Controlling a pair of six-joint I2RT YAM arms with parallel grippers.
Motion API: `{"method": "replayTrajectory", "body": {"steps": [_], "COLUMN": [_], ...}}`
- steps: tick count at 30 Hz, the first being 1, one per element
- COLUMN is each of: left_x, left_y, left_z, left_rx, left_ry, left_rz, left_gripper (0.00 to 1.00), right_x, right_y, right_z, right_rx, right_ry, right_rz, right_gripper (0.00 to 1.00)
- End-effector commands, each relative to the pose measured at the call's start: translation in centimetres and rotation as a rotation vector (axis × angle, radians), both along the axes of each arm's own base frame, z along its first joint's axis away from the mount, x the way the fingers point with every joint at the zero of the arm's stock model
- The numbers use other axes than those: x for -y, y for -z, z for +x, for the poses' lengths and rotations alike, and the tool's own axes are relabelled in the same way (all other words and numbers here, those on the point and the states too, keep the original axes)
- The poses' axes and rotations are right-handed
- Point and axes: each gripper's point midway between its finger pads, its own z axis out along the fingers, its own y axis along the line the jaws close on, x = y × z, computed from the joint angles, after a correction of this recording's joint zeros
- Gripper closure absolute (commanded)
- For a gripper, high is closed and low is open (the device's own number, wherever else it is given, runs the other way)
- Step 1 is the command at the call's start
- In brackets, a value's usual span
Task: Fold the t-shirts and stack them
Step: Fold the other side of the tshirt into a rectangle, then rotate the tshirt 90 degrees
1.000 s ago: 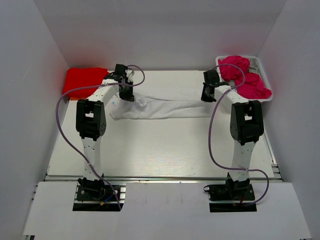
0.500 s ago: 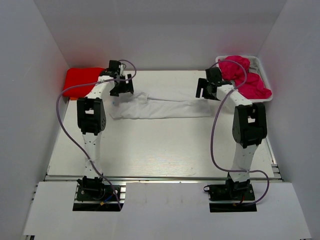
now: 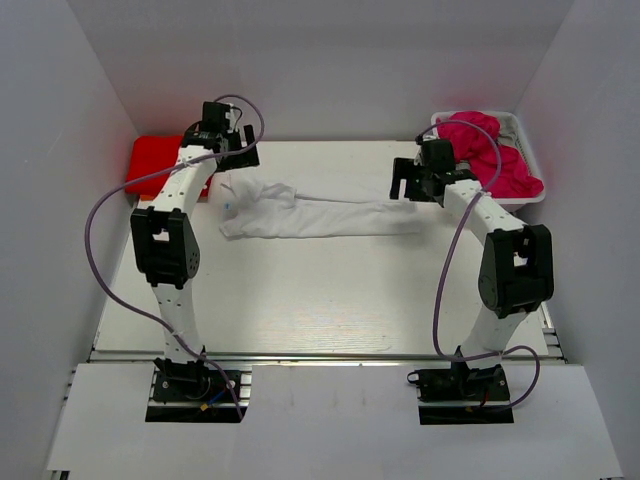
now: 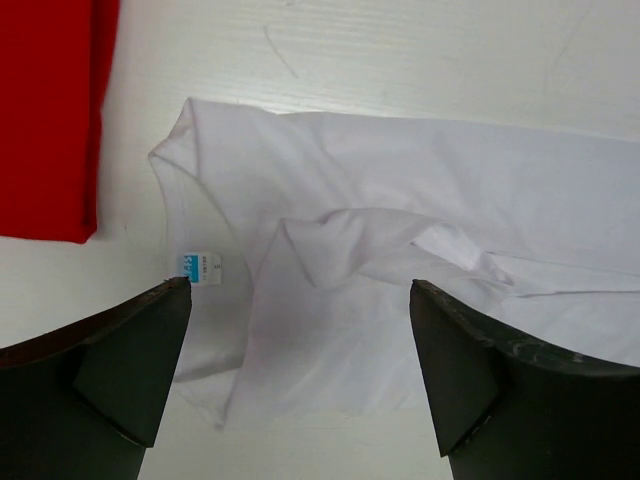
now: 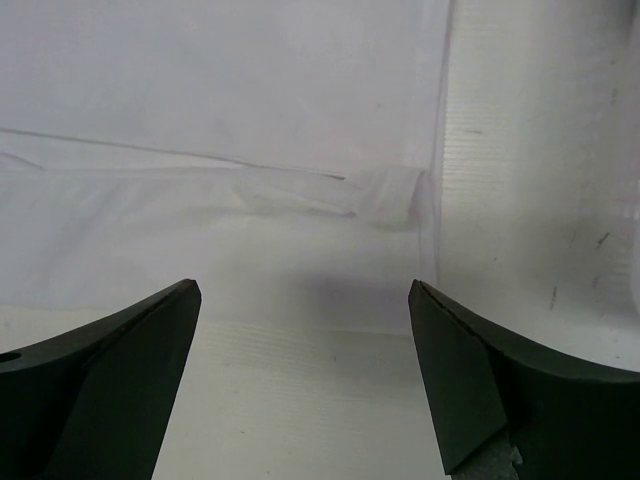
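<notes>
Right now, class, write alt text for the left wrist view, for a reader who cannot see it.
A white t-shirt lies rumpled on a pale table, its small neck label showing, beneath the open left pincer. A red t-shirt lies beside it at the upper left.

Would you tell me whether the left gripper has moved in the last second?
Yes. The left gripper has shifted from over the white t-shirt toward the far-left corner, nearer the red t-shirt.

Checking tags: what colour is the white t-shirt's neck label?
The neck label is light blue and white, clearest in the left wrist view.
</notes>
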Motion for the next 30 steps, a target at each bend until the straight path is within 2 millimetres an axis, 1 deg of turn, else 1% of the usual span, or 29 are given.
{"method": "replayTrajectory", "body": {"steps": [1, 2, 3, 4, 5, 6, 7, 8, 9, 10, 11, 13, 14, 15, 16, 17, 18, 19, 20, 22, 23, 25, 26, 27, 28, 29, 30], "left_x": [2.3, 3.7, 4.7, 6.6, 7.6, 8.8, 9.4, 10.1, 11.0, 11.2, 11.6, 11.3, 11.2, 11.1, 10.9, 10.9, 10.5, 10.5, 10.5, 10.5, 10.5, 10.2, 10.2, 10.0, 10.0, 10.1, 9.7], "left_y": [-3.0, -3.1, -2.0, -1.9, -0.7, -1.2, -0.4, -0.2, 0.9, 1.6, 2.6, 3.6, 3.7, 4.9, 5.3, 4.8, 5.3, 6.7, 6.6, 7.0, 7.7, 8.4, 8.2, 9.6, 9.7, 10.1, 11.8], "left_z": [-1.4, -1.5, -2.7, -3.6, -4.4, -5.2, -5.7, -6.3, -7.4, -7.8, -7.9, -7.3, -6.8, -6.3, -5.6, -4.7, -4.1, -3.8, -3.2, -2.1, -1.4, -0.3, 0.3, 0.7, 1.2, 1.4, 1.3], "left_rx": [0.056, 0.078, 0.064, 0.063, 0.057, 0.078, 0.073, 0.076, 0.053, 0.042, 0.021, 0.009, 0.013, -0.011, -0.015, -0.004, -0.013, -0.048, -0.041, -0.022, -0.028, -0.03, -0.026, -0.045, -0.043, -0.05, -0.086], "left_ry": [0.131, 0.2, 0.291, 0.388, 0.429, 0.496, 0.531, 0.57, 0.625, 0.655, 0.662, 0.627, 0.619, 0.598, 0.569, 0.564, 0.542, 0.524, 0.51, 0.503, 0.486, 0.446, 0.428, 0.419, 0.412, 0.404, 0.377], "left_rz": [-0.028, -0.057, -0.074, -0.152, -0.17, -0.191, -0.196, -0.201, -0.209, -0.213, -0.216, -0.2, -0.19, -0.19, -0.177, -0.169, -0.145, -0.146, -0.144, -0.134, -0.129, -0.117, -0.114, -0.105, -0.097, -0.103, -0.093], "left_gripper": [0.0, 0.0, 0.0, 0.0, 0.0, 0.0, 0.0, 0.0, 0.0, 0.0, 0.0, 0.0, 0.0, 0.0, 0.0, 0.0, 0.0, 0.0, 0.0, 0.0, 0.0, 0.0, 0.0, 0.0, 0.0, 0.0, 0.0], "right_x": [-2.1, -2.6, -3.3, -3.6, -3.8, -4.0, -4.2, -4.4, -4.4, -4.4, -4.5, -4.4, -4.3, -4.5, -4.4, -4.4, -4.4, -4.3, -4.2, -3.8, -3.6, -3.6, -3.6, -3.5, -3.2, -3.1, -3.1], "right_y": [-0.6, -0.3, -0.1, 0.1, 0.8, 0.9, 0.9, 1.1, 1.6, 2.0, 2.0, 2.9, 3.0, 2.8, 3.8, 3.8, 4.0, 4.3, 4.5, 5.0, 5.2, 5.4, 5.7, 5.8, 6.1, 6.2, 6.4], "right_z": [-0.9, -0.8, -1.0, -1.0, -1.0, -0.9, -0.8, -0.6, -0.3, -0.1, 0.2, 0.6, 0.8, 1.1, 1.1, 1.3, 1.4, 1.5, 1.5, 1.7, 1.8, 1.9, 1.9, 2.0, 2.1, 2.2, 2.1], "right_rx": [0.027, 0.028, 0.02, 0.016, -0.001, -0.003, -0.003, -0.003, -0.01, -0.02, -0.02, -0.037, -0.036, -0.03, -0.052, -0.05, -0.055, -0.056, -0.058, -0.066, -0.065, -0.068, -0.073, -0.073, -0.078, -0.075, -0.081], "right_ry": [-0.117, -0.134, -0.16, -0.169, -0.175, -0.181, -0.185, -0.184, -0.179, -0.174, -0.174, -0.164, -0.162, -0.161, -0.156, -0.151, -0.146, -0.143, -0.142, -0.129, -0.12, -0.121, -0.118, -0.118, -0.103, -0.099, -0.099], "right_rz": [0.055, 0.065, 0.086, 0.09, 0.095, 0.097, 0.095, 0.1, 0.098, 0.096, 0.096, 0.092, 0.091, 0.09, 0.084, 0.082, 0.08, 0.078, 0.073, 0.063, 0.052, 0.046, 0.044, 0.041, 0.033, 0.023, 0.019], "right_gripper": [0.1, 0.1, 0.1, 0.1, 0.1, 0.1, 0.1, 0.1, 0.1, 0.1, 0.1, 0.1, 0.1, 0.1, 0.1, 0.1, 0.1, 0.1, 0.1, 0.1, 0.1, 0.1, 0.1, 0.1, 0.1, 0.1, 0.1]}}
